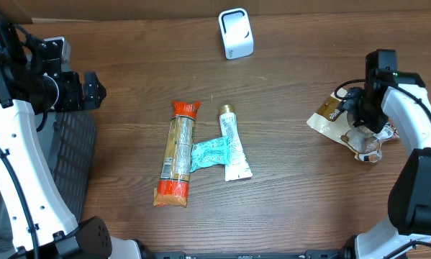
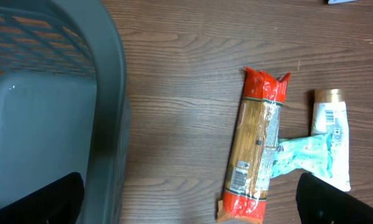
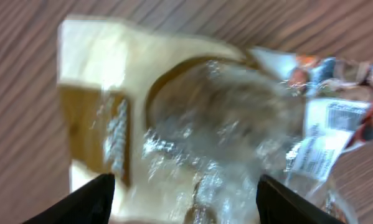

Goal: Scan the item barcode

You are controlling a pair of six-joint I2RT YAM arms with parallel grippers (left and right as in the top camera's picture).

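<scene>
A crinkly clear-plastic package on a tan card (image 1: 332, 119) (image 3: 217, 118) lies on the table at the right, and a white barcode label (image 3: 326, 134) shows at its right end. My right gripper (image 1: 363, 121) (image 3: 186, 202) hovers low over it, open, one finger at each side of the wrapper; the view is blurred and shows no grip. The white scanner (image 1: 235, 33) stands at the far middle of the table. My left gripper (image 1: 94, 92) (image 2: 189, 205) is open and holds nothing, above bare wood between the basket and the pasta pack.
An orange-ended spaghetti pack (image 1: 179, 152) (image 2: 254, 149), a teal sachet (image 1: 211, 152) (image 2: 304, 155) and a white tube with a gold cap (image 1: 233, 144) (image 2: 332, 127) lie together mid-table. A grey basket (image 1: 71, 165) (image 2: 108, 93) stands at the left edge.
</scene>
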